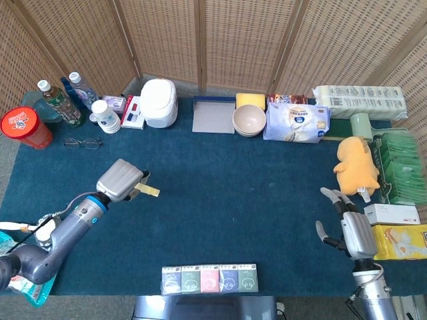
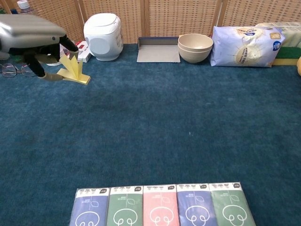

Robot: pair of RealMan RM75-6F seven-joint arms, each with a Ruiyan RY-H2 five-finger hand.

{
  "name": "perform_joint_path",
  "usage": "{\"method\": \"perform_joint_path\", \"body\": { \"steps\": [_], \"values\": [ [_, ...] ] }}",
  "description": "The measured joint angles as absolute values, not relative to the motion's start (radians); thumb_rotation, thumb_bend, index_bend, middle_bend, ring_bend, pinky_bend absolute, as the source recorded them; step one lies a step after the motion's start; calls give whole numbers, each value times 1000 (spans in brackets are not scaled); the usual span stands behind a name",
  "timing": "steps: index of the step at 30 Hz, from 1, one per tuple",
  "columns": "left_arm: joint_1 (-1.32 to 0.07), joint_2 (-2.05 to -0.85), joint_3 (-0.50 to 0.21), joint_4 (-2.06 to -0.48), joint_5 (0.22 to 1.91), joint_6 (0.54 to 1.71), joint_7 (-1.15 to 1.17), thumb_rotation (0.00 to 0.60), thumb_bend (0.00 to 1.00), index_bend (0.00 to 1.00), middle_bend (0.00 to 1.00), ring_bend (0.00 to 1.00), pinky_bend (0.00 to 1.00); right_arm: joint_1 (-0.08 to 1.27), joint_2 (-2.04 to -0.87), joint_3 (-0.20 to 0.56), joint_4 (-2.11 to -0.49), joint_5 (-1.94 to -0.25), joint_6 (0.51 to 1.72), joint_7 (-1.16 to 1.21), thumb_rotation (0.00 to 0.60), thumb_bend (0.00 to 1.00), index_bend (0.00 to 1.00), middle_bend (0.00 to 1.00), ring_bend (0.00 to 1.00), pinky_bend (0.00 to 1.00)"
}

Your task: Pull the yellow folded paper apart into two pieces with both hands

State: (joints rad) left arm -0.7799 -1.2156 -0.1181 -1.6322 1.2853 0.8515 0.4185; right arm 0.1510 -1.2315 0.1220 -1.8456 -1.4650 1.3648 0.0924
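Above carpet: one yellow folded paper [image 2: 74,71], apparently whole, left hand [image 1: 120,181] gripping

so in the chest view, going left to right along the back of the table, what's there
white rice cooker → grey tray → stacked bowls → blue and white bag

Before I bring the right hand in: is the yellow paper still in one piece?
Yes, one folded piece: the left hand holds the paper alone; the right hand is open, far off.
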Motion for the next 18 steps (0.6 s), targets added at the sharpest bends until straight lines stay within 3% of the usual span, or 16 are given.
{"method": "perform_joint_path", "body": {
  "steps": [13, 16, 18],
  "values": [
    [-895, -1202, -119, -1571, 1523, 790, 249, 600, 375, 605, 951, 1000, 907, 291, -1381, 125, -1796, -1510, 1198, 354, 600, 443, 124, 223, 133, 228],
    [-915, -1223, -115, -1552, 1550, 789, 227, 600, 375, 605, 951, 1000, 907, 324, -1421, 130, -1767, -1508, 1165, 396, 600, 443, 124, 285, 195, 272],
    [-927, -1231, -113, -1544, 1566, 788, 223, 600, 375, 605, 951, 1000, 907, 343, -1442, 135, -1748, -1506, 1152, 419, 600, 444, 128, 365, 291, 343]
  ]
}}
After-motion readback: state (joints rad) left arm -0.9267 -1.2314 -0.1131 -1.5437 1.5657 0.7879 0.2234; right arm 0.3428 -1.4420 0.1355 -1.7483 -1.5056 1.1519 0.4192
